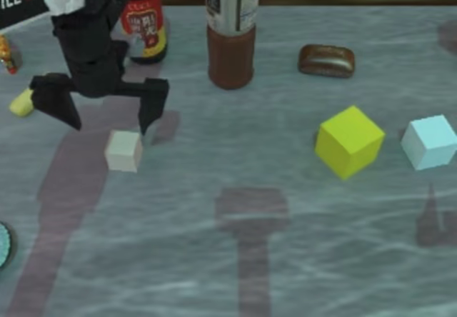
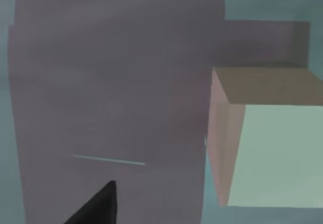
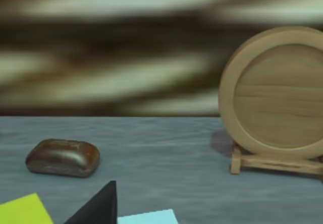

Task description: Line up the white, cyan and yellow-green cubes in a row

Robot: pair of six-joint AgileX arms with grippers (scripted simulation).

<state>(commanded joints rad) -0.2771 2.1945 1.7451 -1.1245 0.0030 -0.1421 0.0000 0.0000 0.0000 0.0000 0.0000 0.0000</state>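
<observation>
Left claw (image 1: 111, 113) spread wide above the white cube (image 1: 124, 150), gripping nothing.
You've got the white cube near the desk's left edge, just below the open fingers; yellow-green cube (image 1: 349, 141) and cyan cube (image 1: 429, 142) sit side by side near the right edge, apart. Cubes look rigid, light, matte, so pinch opposite flat faces, squarely. Right claw (image 3: 101, 204): only a tip shows; can't tell its opening.

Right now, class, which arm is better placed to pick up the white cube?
Left. The left gripper hangs open just behind the white cube, fingers spread. The right arm is not in the top view.
</observation>
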